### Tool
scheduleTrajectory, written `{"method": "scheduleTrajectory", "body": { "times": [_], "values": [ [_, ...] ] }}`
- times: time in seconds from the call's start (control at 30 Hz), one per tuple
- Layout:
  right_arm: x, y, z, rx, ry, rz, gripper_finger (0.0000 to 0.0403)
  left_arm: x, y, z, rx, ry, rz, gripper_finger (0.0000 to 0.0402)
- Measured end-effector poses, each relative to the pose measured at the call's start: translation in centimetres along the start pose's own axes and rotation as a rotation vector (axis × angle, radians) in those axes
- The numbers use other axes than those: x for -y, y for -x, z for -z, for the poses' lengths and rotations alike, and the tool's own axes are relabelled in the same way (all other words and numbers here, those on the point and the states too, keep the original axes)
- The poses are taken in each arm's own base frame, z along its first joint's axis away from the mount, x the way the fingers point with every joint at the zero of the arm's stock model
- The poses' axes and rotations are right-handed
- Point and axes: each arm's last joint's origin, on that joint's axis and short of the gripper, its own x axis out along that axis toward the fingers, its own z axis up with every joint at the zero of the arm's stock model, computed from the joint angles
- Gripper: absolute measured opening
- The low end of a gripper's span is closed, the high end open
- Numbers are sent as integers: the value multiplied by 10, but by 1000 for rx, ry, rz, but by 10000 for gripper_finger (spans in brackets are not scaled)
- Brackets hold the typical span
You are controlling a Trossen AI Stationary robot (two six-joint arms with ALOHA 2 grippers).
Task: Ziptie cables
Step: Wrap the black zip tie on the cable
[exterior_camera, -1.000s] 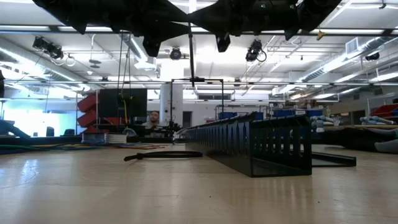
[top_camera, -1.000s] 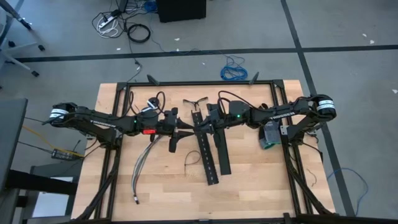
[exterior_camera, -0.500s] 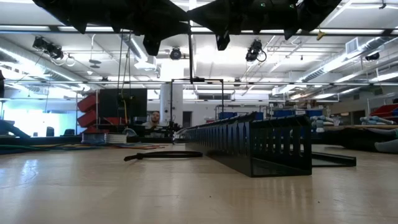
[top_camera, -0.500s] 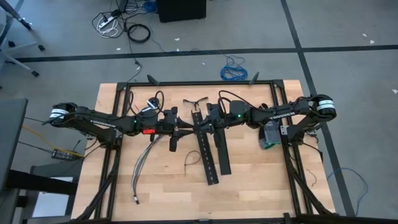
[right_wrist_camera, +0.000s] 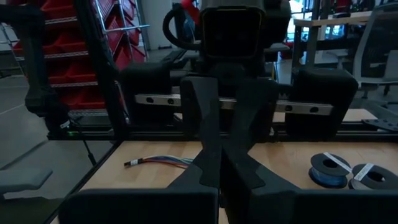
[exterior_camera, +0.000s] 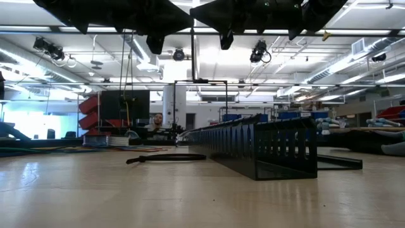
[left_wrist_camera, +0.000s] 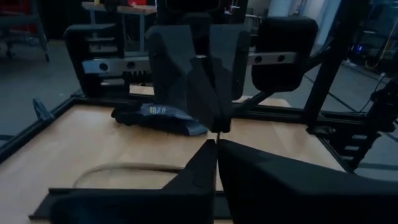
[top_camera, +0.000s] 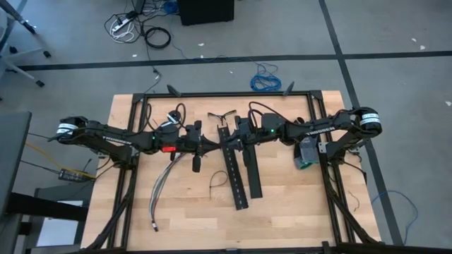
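Above the table's (top_camera: 282, 212) centre, the left gripper (top_camera: 215, 146) and right gripper (top_camera: 227, 144) meet tip to tip, each pressed together on a thin ziptie (exterior_camera: 194, 57). The cables (top_camera: 161, 185) lie at seven o'clock.

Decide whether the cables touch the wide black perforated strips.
Apart. The high view shows bare table between the cables and the perforated strips.
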Motion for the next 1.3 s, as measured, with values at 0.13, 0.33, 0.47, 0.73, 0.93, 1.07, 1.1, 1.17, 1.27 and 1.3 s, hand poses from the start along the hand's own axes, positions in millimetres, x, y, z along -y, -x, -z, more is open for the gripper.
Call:
{"method": "scheduleTrajectory", "body": {
  "times": [0.13,0.33,0.47,0.73,0.93,1.07,1.1,1.17,1.27,1.3],
  "values": [
    [0,0,0,0,38,0,4,0,0,0,5,-1,-2,1],
    [1,0,-1,8,94,24,14,0,0,-1,7,-1,-9,0],
    [1,0,-1,10,91,49,41,-1,0,-1,10,-2,-38,0],
    [4,0,-1,12,98,144,132,-2,0,0,0,-30,-79,0],
    [4,0,5,-51,136,151,163,-3,0,1,-10,-37,-93,0],
    [2,0,7,-79,134,147,164,-4,0,1,-6,-57,-116,0],
    [1,0,9,-91,134,141,164,-4,0,0,7,-59,-121,0],
    [-1,-1,12,-113,132,119,163,-6,1,-3,25,-71,-139,0],
    [-6,-1,12,-109,139,76,163,-8,1,-4,31,-70,-142,0],
    [-7,-2,12,-109,145,75,163,-9,1,-4,30,-69,-140,0]
  ]
}}
